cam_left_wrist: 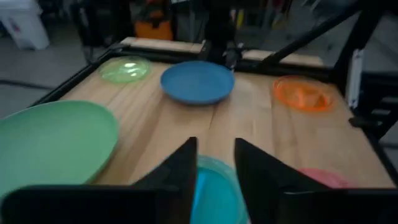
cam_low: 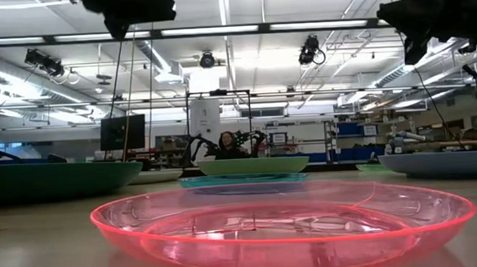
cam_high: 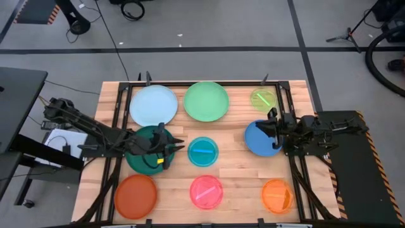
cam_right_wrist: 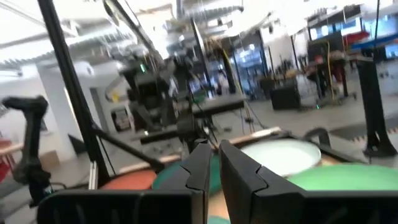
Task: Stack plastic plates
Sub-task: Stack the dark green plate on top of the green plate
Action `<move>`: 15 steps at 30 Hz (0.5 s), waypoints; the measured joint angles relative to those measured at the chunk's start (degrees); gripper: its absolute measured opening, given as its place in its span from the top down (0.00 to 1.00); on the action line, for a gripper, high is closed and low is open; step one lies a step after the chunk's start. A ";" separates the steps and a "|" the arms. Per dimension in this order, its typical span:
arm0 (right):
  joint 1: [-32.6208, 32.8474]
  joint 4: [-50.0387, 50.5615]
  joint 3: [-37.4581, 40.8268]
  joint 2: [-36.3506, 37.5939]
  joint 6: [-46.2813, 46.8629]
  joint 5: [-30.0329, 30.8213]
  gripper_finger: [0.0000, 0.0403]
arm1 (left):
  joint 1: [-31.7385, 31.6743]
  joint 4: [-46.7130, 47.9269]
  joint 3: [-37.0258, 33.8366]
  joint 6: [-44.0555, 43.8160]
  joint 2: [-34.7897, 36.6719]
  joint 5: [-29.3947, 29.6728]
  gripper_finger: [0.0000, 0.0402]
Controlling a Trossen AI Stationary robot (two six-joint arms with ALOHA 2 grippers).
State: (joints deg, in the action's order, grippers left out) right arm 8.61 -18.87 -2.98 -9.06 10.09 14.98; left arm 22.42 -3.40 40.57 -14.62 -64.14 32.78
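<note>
Nine plates lie flat on the wooden table (cam_high: 234, 171), each resting on its base. Light blue (cam_high: 152, 105), light green (cam_high: 205, 101) and lime (cam_high: 263, 99) are at the far side. Dark green (cam_high: 142, 158), teal (cam_high: 202, 151) and blue (cam_high: 258, 139) are in the middle row. Red-orange (cam_high: 135, 196), pink (cam_high: 206, 192) and orange (cam_high: 277, 195) are near. My left gripper (cam_high: 180, 146) is open and empty, raised over the dark green plate's right edge, fingers toward the teal plate (cam_left_wrist: 214, 193). My right gripper (cam_high: 271, 128) hovers over the blue plate, shut and empty.
Black frame rails (cam_high: 120, 126) run along the table's left and right sides and its far edge. Bare wood lies between the plate rows. In the low view both grippers hang well above the plates, the left one (cam_low: 126, 8) and the right one (cam_low: 428, 13).
</note>
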 joint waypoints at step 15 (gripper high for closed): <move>7.46 0.12 -12.16 -33.38 -13.50 13.57 0.89 | 6.01 35.05 14.39 -41.04 -16.46 -12.19 0.38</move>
State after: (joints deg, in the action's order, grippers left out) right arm 16.06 -18.76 -15.14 -42.44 -3.42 28.55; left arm 28.43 31.64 54.96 -55.66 -80.60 20.60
